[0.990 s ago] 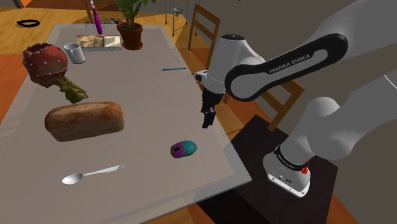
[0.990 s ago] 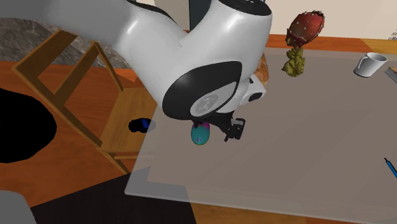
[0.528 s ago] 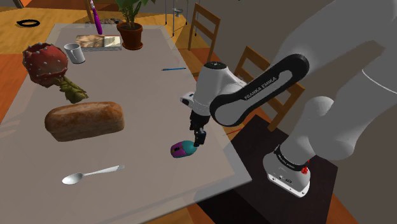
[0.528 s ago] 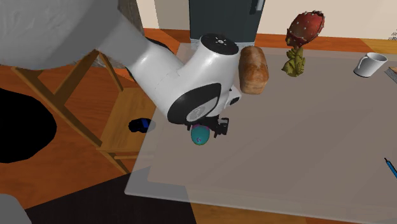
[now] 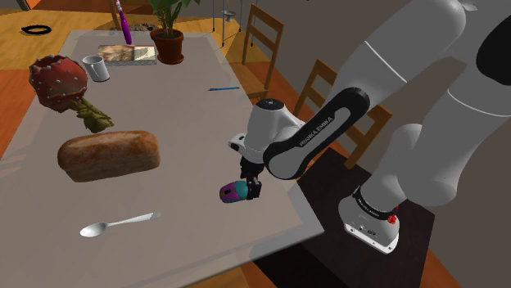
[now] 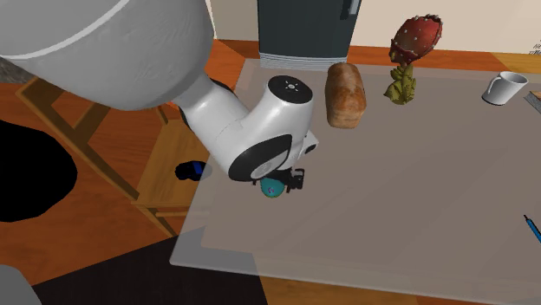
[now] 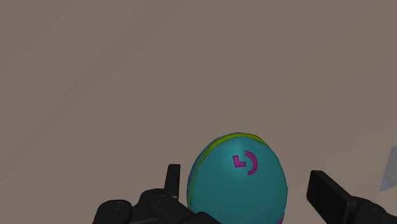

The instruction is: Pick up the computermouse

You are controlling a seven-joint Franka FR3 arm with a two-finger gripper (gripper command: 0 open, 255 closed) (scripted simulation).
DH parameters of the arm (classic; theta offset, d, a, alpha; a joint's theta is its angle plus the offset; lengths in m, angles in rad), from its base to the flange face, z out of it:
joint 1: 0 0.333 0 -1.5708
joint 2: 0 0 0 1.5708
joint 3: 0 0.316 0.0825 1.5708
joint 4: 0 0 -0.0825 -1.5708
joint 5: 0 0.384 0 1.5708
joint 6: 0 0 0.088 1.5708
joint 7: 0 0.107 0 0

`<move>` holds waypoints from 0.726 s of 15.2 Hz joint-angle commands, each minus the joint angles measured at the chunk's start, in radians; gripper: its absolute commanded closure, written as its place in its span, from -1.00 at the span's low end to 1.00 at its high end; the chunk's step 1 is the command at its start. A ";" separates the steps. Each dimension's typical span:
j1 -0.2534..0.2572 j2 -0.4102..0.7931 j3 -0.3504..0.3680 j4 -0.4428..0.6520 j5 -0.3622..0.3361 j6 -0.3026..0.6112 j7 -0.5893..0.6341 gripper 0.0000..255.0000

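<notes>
The computer mouse [image 5: 232, 192] is teal with purple ends and lies on the grey table [image 5: 188, 131] close to its edge nearest the stand. My black gripper [image 5: 252, 190] is down at the mouse, on its side towards the shoulder view's right. Seen from the wrist, the mouse [image 7: 238, 177] sits between the gripper's [image 7: 247, 186] two fingers. The fingers [image 7: 173, 181] stand apart, with a gap on one side, so the gripper is open and holds nothing. From the second exterior view the mouse [image 6: 272, 188] peeks out under the white wrist, beside the gripper [image 6: 293, 180].
A bread loaf [image 5: 108, 154] and a spoon [image 5: 115, 223] lie to the shoulder view's left of the mouse. Farther back are a blue pen [image 5: 223, 88], a mug [image 5: 96, 68], a red spiky fruit [image 5: 59, 79] and a potted plant [image 5: 168, 41]. Wooden chairs [image 5: 327, 86] stand beyond the table edge.
The arm has swung down and toward the shoulder view's left, bringing the gripper from above the table edge down around the mouse. The mouse has not moved.
</notes>
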 commanded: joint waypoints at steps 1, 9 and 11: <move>0.000 0.028 0.001 0.001 0.006 0.027 -0.008 -1.00; 0.000 0.027 0.001 0.000 0.005 0.027 -0.008 1.00; 0.000 0.027 0.001 0.000 0.005 0.027 -0.008 1.00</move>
